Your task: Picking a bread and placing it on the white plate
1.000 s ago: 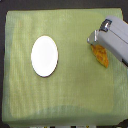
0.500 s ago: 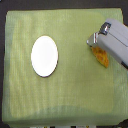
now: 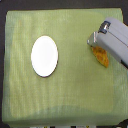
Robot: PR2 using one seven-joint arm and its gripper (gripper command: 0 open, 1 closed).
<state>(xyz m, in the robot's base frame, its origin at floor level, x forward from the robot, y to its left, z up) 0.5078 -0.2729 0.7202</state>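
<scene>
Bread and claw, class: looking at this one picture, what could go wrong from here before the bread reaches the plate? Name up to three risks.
1. The claw sits over one end of the bread, not its middle, so a grip there might let it tilt or slip out.
2. The plate lies well across the green cloth, so a long carry gives a weak grip time to fail.
3. The arm hides part of the bread, so the hold is hard to check.

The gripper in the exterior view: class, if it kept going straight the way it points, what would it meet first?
Probably the bread, lying right at the gripper tip on the green cloth. Depth is unclear, so contact cannot be judged.
</scene>
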